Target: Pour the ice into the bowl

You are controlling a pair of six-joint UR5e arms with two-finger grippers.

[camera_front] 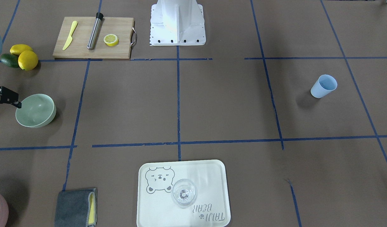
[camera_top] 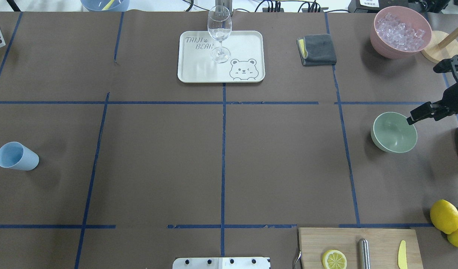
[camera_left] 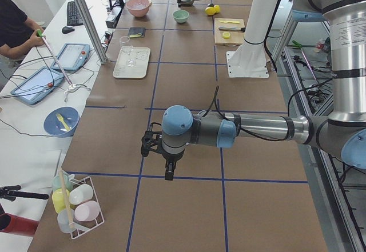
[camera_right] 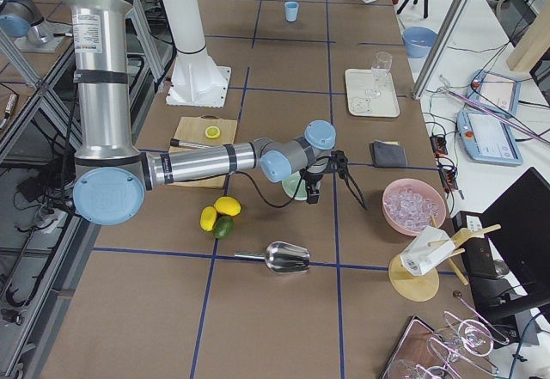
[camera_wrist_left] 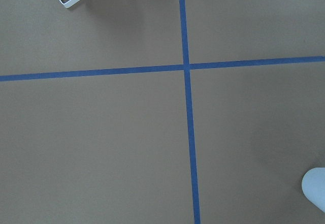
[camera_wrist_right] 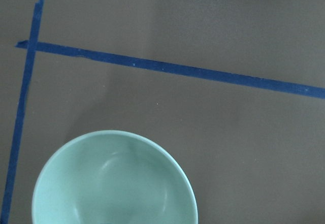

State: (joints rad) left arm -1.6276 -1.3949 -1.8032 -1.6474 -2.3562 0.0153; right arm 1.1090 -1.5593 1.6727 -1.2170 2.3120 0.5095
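The mint-green bowl [camera_front: 35, 110] stands empty near the table's right end and also shows in the overhead view [camera_top: 394, 132] and the right wrist view [camera_wrist_right: 114, 181]. The ice [camera_top: 401, 28] lies as several clear cubes in a pink container [camera_right: 414, 204] past the bowl. My right gripper [camera_top: 425, 93] hovers just beside and above the bowl's outer rim, empty, its jaws looking spread. My left gripper [camera_left: 166, 163] hangs over bare table far from the bowl; it is open.
A metal scoop [camera_right: 279, 259] lies on the table near the lemons [camera_top: 445, 216]. A cutting board [camera_front: 94, 37], a grey cloth [camera_top: 318, 49], a tray with a wine glass [camera_top: 219, 33] and a light blue cup [camera_top: 16, 156] also stand about.
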